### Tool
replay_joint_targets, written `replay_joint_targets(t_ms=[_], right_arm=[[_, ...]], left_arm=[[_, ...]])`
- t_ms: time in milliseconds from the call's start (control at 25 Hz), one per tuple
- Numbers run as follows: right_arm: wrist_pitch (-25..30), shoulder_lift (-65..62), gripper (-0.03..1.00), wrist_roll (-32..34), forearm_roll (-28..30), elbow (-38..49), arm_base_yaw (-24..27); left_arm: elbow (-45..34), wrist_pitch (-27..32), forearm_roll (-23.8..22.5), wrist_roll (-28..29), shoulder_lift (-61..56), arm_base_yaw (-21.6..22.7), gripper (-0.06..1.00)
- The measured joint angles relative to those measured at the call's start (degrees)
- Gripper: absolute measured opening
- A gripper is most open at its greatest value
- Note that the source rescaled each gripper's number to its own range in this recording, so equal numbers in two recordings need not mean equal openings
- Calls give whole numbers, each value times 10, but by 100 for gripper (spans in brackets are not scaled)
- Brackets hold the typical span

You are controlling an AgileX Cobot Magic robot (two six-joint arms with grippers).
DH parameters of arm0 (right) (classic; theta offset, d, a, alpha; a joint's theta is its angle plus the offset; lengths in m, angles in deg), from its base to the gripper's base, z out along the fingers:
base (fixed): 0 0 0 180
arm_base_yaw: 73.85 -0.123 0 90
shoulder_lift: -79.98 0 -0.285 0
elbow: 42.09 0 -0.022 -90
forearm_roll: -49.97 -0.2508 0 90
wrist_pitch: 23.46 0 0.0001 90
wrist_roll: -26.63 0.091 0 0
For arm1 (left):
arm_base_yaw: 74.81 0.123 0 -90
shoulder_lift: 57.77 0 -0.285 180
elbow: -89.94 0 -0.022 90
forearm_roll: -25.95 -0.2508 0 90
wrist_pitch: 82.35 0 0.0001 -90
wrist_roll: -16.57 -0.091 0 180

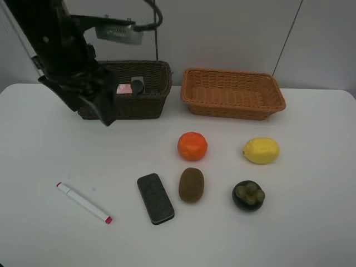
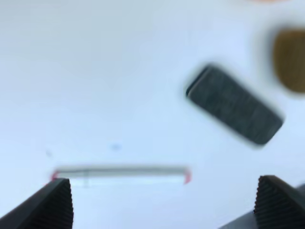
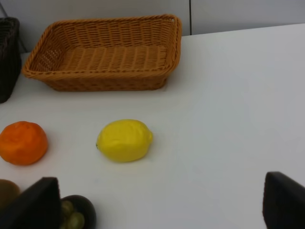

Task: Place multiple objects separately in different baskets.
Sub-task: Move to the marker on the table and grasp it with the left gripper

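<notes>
On the white table lie a white pink-tipped marker (image 1: 83,202), a black eraser (image 1: 155,198), a brown kiwi (image 1: 191,184), an orange (image 1: 192,146), a lemon (image 1: 261,150) and a dark mangosteen (image 1: 248,196). The dark brown basket (image 1: 158,97) holds a pink item (image 1: 124,88) and a dark one (image 1: 137,84). The tan basket (image 1: 233,105) is empty. My left gripper (image 1: 107,115) hangs open in front of the dark basket. In its wrist view the marker (image 2: 119,172) and eraser (image 2: 233,105) lie below the left gripper (image 2: 167,205). My right gripper (image 3: 159,205) is open, short of the lemon (image 3: 125,140).
The right wrist view also shows the orange (image 3: 23,142), the mangosteen (image 3: 76,212), the tan basket (image 3: 100,76) and a corner of the dark basket (image 3: 8,52). The left arm's bulk covers the dark basket's left end. A grey wall stands behind the table.
</notes>
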Motion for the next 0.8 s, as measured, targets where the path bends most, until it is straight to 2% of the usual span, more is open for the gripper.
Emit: replay_joint_targets(t_ms=[120,200,480,800], right_arm=[[0,0,100,0,0,0,0],[0,0,100,0,0,0,0],[0,0,100,0,0,0,0],[0,0,100,0,0,0,0]], left_arm=[[-52,1,-7,-140,-1,-5,100],[-90,0,-8,-191,-1,-6,100],[-193,-5,-46,-260,-1,-6,100],[-252,-166,-55,-364,0,-6,100]])
